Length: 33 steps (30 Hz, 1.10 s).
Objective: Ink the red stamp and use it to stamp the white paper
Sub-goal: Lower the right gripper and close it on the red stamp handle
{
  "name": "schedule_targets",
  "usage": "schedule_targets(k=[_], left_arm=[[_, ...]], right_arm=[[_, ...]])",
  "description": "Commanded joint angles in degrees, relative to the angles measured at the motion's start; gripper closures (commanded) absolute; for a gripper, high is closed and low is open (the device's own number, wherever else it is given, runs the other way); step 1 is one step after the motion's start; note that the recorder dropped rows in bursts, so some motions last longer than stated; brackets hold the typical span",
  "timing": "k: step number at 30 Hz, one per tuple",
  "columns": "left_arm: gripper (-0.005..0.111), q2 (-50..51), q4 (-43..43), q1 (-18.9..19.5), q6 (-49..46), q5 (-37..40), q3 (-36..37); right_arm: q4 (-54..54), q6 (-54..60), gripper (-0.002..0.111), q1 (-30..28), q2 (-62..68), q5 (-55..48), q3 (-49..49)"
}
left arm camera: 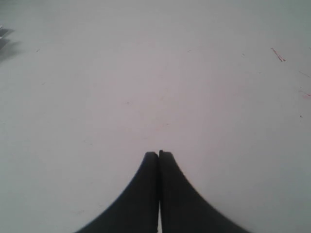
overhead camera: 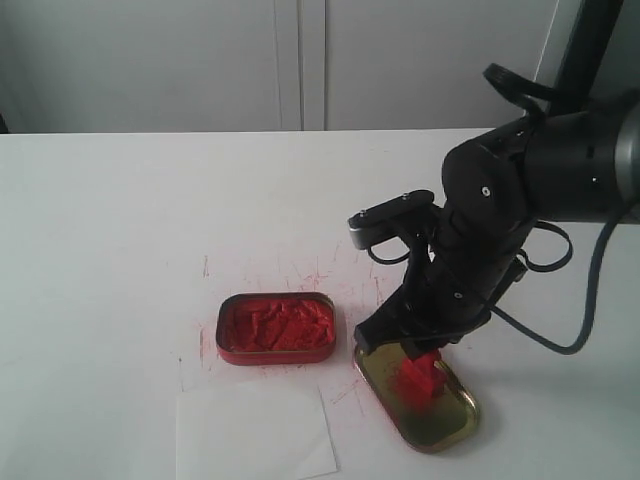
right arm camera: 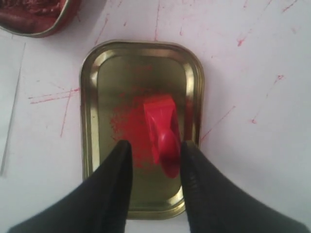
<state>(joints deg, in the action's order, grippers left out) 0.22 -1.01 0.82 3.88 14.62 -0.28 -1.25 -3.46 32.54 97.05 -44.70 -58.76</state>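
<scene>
The red stamp stands in the gold lid, on a red ink smear. My right gripper hangs over it, open; the knobbed handle sits between the fingers, close to one finger and apart from the other. The red ink tin lies left of the lid. The white paper lies at the front edge, below the tin. My left gripper is shut with nothing in it, over bare white tabletop, and is out of the exterior view.
The white table carries red scratch marks around the tin and lid. The black right arm reaches in from the right, with a cable looping beside it. A grey cabinet wall stands behind the table.
</scene>
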Motion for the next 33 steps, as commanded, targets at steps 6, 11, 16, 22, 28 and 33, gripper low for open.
schedule_targets(k=[6,11,16,22,28,33], left_arm=[[0.107,-0.2,0.1,0.1,0.1,0.0,0.3],[0.107,-0.2,0.1,0.1,0.1,0.0,0.3],[0.107,-0.2,0.1,0.1,0.1,0.0,0.3],[0.107,-0.2,0.1,0.1,0.1,0.0,0.3],[0.107,-0.2,0.1,0.1,0.1,0.0,0.3],[0.107,-0.2,0.1,0.1,0.1,0.0,0.3]], right_arm=[[-0.3,0.7,0.075,0.1,3.5,0.7,0.1],[-0.3,0.7,0.075,0.1,3.6,1.3,0.1],[-0.3,0.7,0.075,0.1,4.2,1.3,0.1],[-0.3,0.7,0.075,0.1,6.5,1.7,0.1],[-0.8,0.7,0.085,0.1,6.5,1.8,0.1],[-1.7,0.7,0.107,0.1,6.5,1.4,0.1]])
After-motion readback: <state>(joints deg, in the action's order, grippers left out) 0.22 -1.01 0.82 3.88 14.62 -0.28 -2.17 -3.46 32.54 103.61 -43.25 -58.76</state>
